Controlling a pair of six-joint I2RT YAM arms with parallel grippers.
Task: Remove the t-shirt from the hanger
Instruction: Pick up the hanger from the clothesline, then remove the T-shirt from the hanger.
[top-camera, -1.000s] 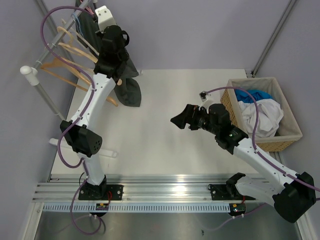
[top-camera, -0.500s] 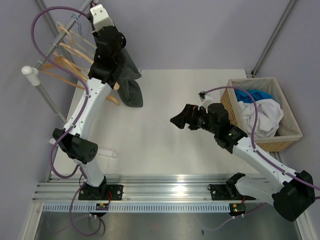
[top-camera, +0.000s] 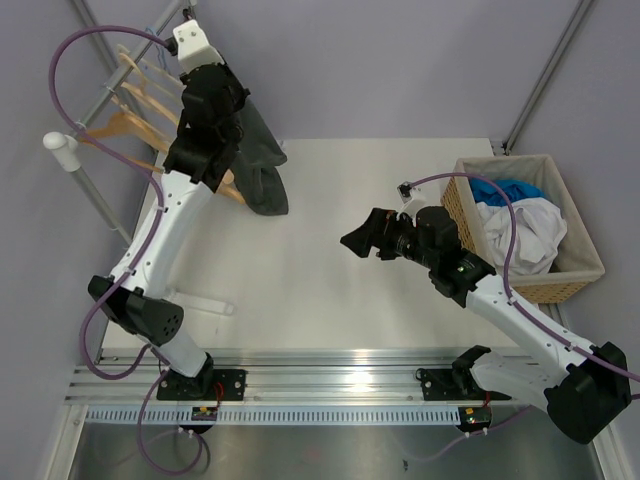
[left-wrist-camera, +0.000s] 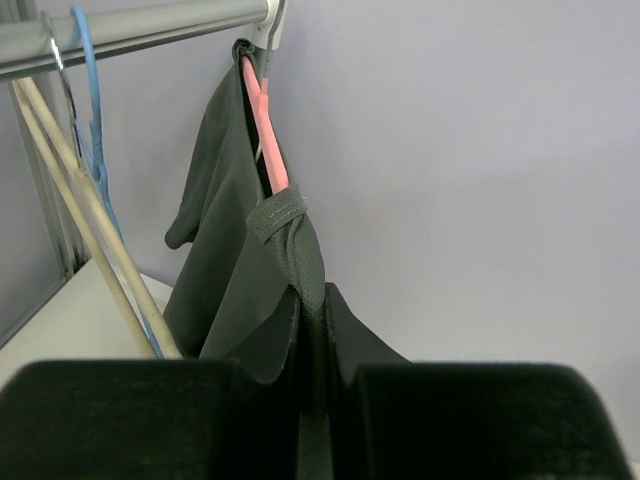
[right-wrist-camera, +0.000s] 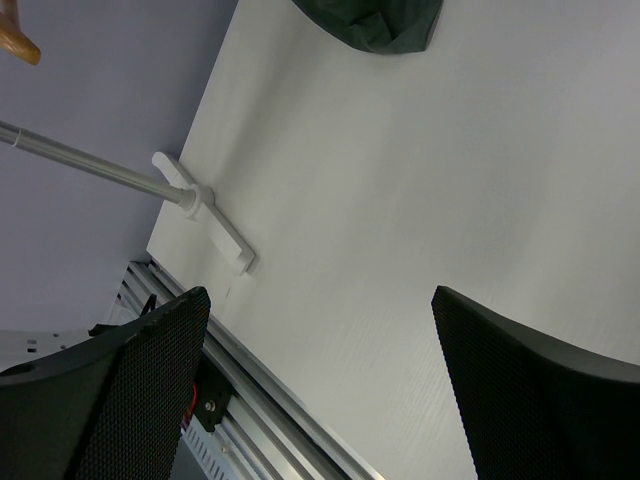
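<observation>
On the white table (top-camera: 330, 290), a wicker basket (top-camera: 565, 291) of laundry sits at the right edge, and a grey clothes rail (left-wrist-camera: 150, 22) carrying wooden hangers (top-camera: 125, 122) stands at the far left corner. The dark t-shirt (left-wrist-camera: 225, 270) hangs from that rail on a pink hanger (left-wrist-camera: 268, 140), its lower end drooping to the table. The left gripper (left-wrist-camera: 312, 375), raised beside the rail, is closed tight with a fold of the t-shirt's fabric pinched between its fingers, while the right gripper (right-wrist-camera: 320, 370) hovers over mid-table with jaws spread wide, holding nothing.
</observation>
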